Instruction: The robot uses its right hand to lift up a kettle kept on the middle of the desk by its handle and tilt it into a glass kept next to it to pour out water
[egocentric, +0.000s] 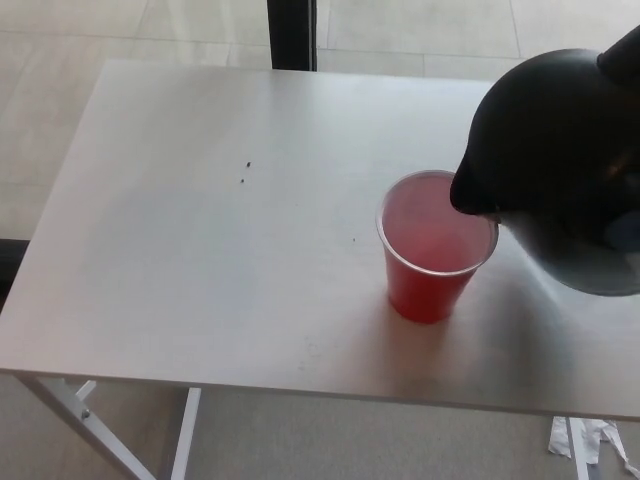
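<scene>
The kettle (550, 165) was lifted and tilted, spout over the cup (433, 250); no stream was seen. The hands' state could not be told.

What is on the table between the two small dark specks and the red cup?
Nothing: in the head view the table is bare from the specks to the red cup, apart from one more tiny speck near the cup.

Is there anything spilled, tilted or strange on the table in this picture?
Nothing is spilled. The black kettle is tilted, its spout over the rim of the red cup, which fits pouring. Only three tiny dark specks mark the white table.
</scene>
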